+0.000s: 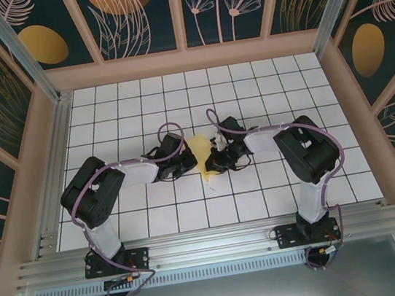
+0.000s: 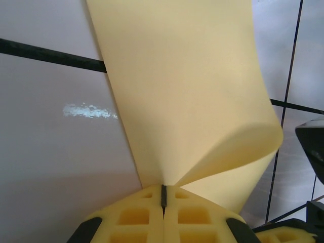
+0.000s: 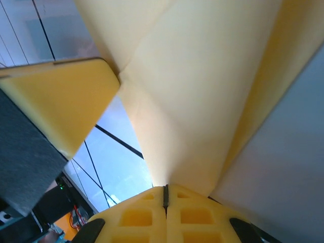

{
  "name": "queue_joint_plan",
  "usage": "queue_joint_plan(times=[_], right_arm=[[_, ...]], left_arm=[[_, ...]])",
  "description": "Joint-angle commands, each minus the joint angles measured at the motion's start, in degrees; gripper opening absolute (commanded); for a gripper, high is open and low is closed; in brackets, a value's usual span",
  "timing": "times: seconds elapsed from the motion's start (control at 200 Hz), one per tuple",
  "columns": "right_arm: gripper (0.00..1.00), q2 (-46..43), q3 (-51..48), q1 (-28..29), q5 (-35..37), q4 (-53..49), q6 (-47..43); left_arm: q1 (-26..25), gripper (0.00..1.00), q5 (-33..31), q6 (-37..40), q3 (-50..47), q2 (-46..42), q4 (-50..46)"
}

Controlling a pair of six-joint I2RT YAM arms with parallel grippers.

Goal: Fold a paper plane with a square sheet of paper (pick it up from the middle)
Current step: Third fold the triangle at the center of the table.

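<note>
Paper sheet (image 1: 202, 153) creased, curling | your left gripper (image 2: 163, 195) clenched on sheet's edge | your right gripper (image 3: 165, 195) clenched on sheet opposite

You have a plain pale-yellow sheet of paper (image 1: 200, 152) and a table (image 1: 248, 89) of white tiles with dark grid lines. Your walls (image 1: 127, 11) are dark teal with gold ovals and pink line-drawn flowers; the arms (image 1: 138, 172) are black and white.
</note>
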Motion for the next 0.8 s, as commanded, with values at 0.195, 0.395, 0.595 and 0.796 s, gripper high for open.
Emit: queue_joint_plan(times=[0.195,0.395,0.595,0.796], right_arm=[[0.00,-0.7,-1.2,-0.2,-2.5,-1.3,-2.7],[0.01,-2.5,-2.5,0.1,-6.2,1.8,-3.0],[0.02,-3.0,-3.2,1.0,-7.8,3.1,-3.6],[0.02,-1.9,-3.1,1.9,-5.7,2.6,-3.9]], left_arm=[[0.0,0.00,-2.1,0.9,0.5,2.2,-3.8],[0.0,0.00,-2.5,0.5,0.1,2.1,-3.7],[0.0,0.00,-2.6,0.1,-0.4,2.1,-3.4],[0.0,0.00,-2.7,-0.1,-0.6,2.0,-3.4]])
